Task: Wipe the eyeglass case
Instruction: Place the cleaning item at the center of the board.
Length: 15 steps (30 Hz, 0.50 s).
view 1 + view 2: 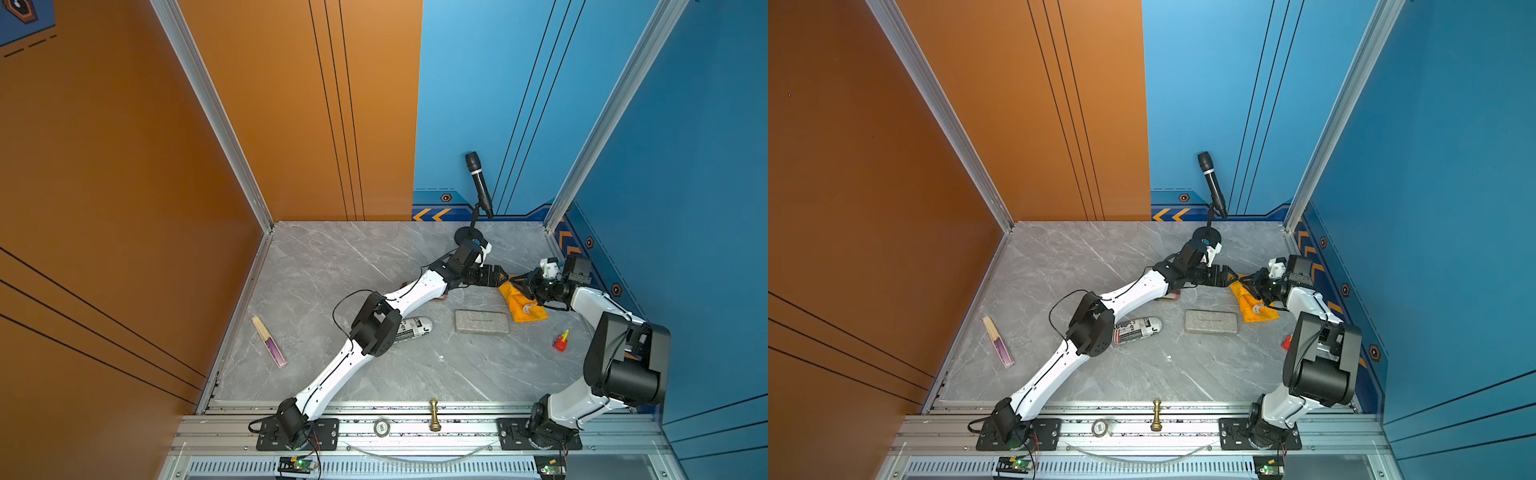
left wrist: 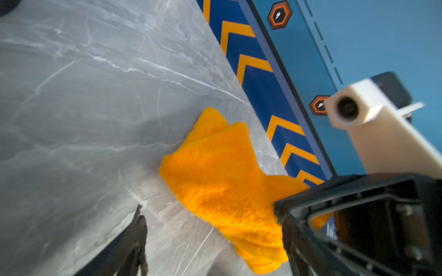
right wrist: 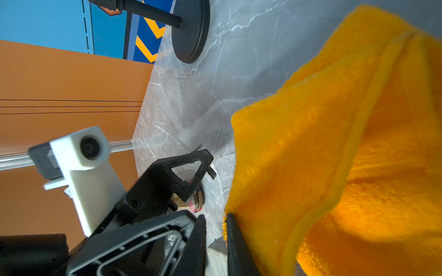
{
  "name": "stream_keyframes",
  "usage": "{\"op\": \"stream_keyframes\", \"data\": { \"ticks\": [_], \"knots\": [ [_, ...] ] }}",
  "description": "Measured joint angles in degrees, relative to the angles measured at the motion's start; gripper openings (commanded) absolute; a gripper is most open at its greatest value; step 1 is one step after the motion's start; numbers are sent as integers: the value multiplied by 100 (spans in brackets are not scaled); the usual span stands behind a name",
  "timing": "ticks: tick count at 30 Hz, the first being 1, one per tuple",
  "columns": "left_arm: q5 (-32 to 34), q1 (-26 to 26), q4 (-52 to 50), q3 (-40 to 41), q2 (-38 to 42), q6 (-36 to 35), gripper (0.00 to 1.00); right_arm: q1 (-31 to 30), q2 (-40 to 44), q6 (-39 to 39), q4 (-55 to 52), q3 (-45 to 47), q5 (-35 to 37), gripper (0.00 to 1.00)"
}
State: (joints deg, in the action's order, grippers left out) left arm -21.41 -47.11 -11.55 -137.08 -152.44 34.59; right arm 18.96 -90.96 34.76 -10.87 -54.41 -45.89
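Note:
The eyeglass case (image 1: 481,321) (image 1: 1211,321) is a grey rectangular box lying flat at mid-table, with nothing touching it. Behind it to the right an orange cloth (image 1: 524,307) (image 2: 215,172) (image 3: 334,143) lies with its far end raised. My right gripper (image 1: 517,281) (image 3: 215,217) has its jaws almost together at that raised edge, and the cloth drapes over one finger. My left gripper (image 1: 503,277) (image 2: 208,210) faces it tip to tip, open wide, and part of the cloth lies between its fingers.
A microphone (image 1: 480,183) on a round stand (image 1: 467,237) is just behind both grippers. A newspaper-print case (image 1: 413,328) lies under the left arm, a plaid item (image 3: 196,202) beside it. A red toy (image 1: 561,341), a folded fan (image 1: 269,341) and a chess piece (image 1: 434,414) lie around.

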Motion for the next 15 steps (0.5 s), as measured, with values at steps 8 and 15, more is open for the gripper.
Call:
{"op": "stream_keyframes", "data": {
  "ticks": [8, 15],
  "knots": [
    [431, 216, -205, 1143, 780, -1692, 91, 57, 98, 68, 28, -13, -63, 28],
    [625, -315, 546, 1823, 1220, -3250, 94, 55, 96, 151, 42, -92, -111, 36]
  ]
}}
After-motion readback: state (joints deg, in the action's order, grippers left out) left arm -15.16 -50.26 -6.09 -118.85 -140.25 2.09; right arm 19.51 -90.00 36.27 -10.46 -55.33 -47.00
